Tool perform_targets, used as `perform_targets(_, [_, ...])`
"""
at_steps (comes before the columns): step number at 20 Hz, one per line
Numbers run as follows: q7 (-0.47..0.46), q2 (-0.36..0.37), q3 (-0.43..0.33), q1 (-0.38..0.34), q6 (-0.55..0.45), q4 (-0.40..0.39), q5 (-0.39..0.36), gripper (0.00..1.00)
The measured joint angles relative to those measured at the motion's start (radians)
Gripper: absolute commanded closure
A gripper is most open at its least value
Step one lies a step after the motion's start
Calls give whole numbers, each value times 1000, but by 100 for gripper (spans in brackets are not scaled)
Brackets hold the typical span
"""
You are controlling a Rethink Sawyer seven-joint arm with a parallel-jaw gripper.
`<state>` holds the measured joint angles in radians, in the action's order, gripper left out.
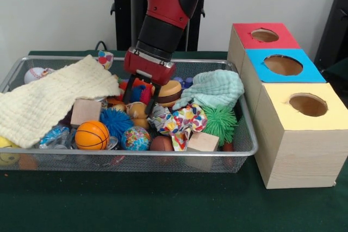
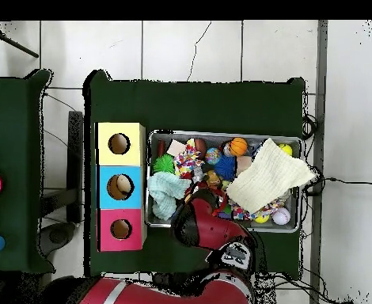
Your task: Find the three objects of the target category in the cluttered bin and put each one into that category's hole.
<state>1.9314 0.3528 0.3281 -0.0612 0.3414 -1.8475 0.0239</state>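
Note:
The wire mesh bin holds many toys, and it also shows in the overhead view. My gripper is open and reaches down into the middle of the bin, its fingers on either side of a red and blue spiky toy. A small tan-orange soft-looking toy lies just below the fingertips, apart from them. I cannot pick out a pale yellow plush. The red-topped box with its round hole stands furthest back in the row at the right; in the overhead view it is the lowest box. There my arm hides the gripper.
A pale yellow cloth covers the bin's left part and a mint cloth its right back. A basketball, blue spiky ball, green spiky ball and wooden blocks lie around. Blue-topped and yellow-topped boxes stand nearer.

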Motion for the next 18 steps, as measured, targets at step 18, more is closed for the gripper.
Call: perform_targets(18, [0,29,-37,-31,-58,-20,2,0])
